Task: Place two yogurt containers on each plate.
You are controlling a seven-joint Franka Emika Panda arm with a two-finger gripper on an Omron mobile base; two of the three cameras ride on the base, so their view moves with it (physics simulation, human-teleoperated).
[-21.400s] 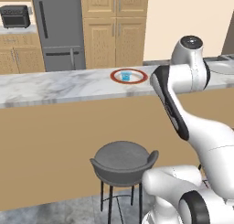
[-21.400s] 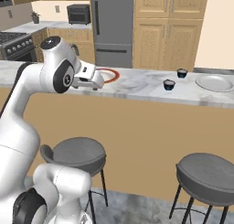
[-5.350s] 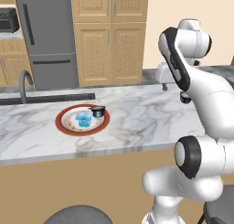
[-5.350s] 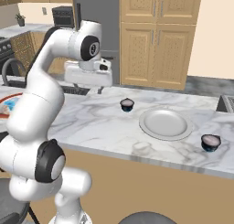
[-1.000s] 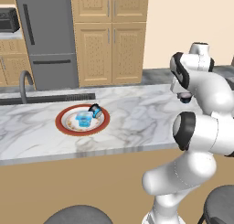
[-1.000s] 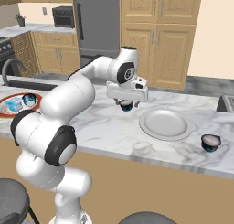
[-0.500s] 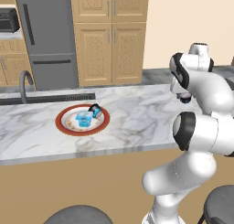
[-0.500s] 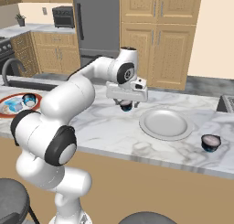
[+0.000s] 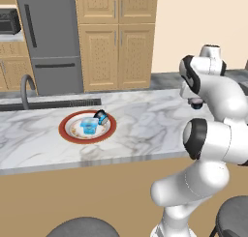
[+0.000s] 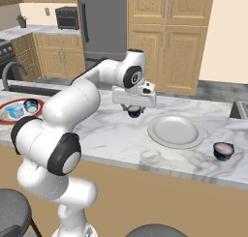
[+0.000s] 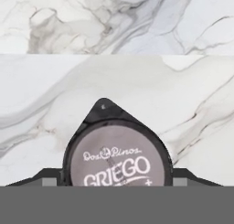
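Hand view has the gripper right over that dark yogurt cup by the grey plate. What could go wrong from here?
1. The gripper straddles the dark cup, jaws not visibly shut on it; lifting early could leave it behind.
2. A lopsided pinch might tip it, like the tilted cup on the red-rimmed plate.
3. The grey plate lies close beside; a sideways swing could clip its rim.

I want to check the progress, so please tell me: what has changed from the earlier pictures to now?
Earlier the gripper was off to the left; it has since moved over the dark yogurt cup with a grey lid, and its jaws now stand on either side of it. The red-rimmed plate now holds two cups instead of one; the plain white plate and the other dark cup stayed in place.
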